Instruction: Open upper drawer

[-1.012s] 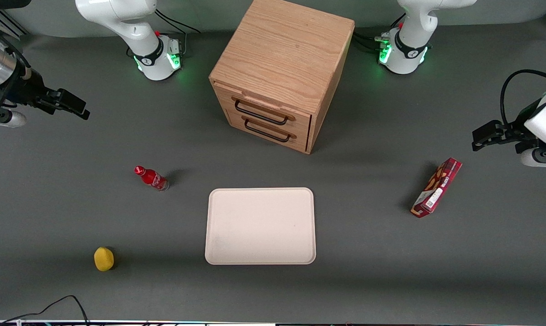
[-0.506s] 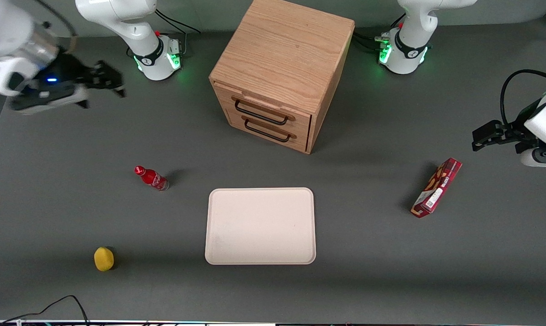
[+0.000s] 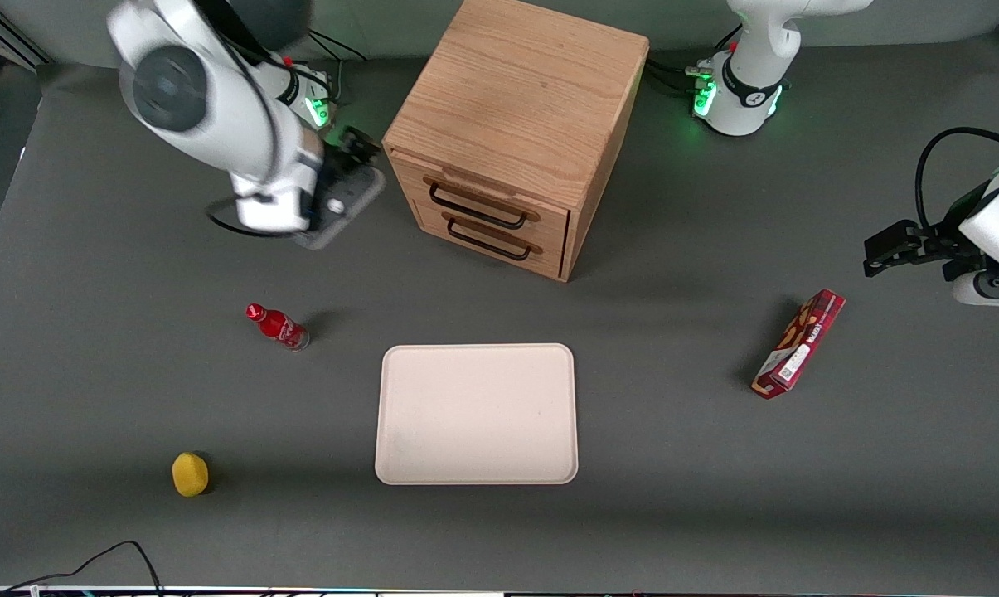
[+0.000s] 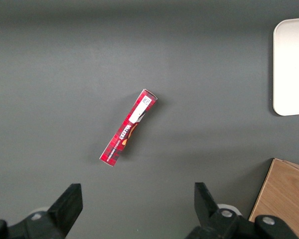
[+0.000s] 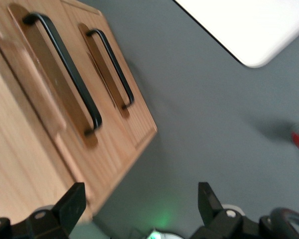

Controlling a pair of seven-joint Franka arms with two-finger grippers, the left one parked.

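You will find the oak cabinet at the top centre of the front view, standing on the grey bench. The upper drawer is the topmost of its two fronts, fitted with a black wire handle; it sits flush with the cabinet face, closed. The lower drawer directly beneath it is likewise closed.

Locate the pincer in the upper left of the front view, just beside the cabinet's corner on the working arm's end and not touching either handle. In the right wrist view the pincer stands wide open, with both fingers well apart and nothing between them, and the upper drawer lies close ahead of it.

Nearer the front camera, note the cream tray at frame centre, the red bottle and yellow object at the left, and the red box at the right.
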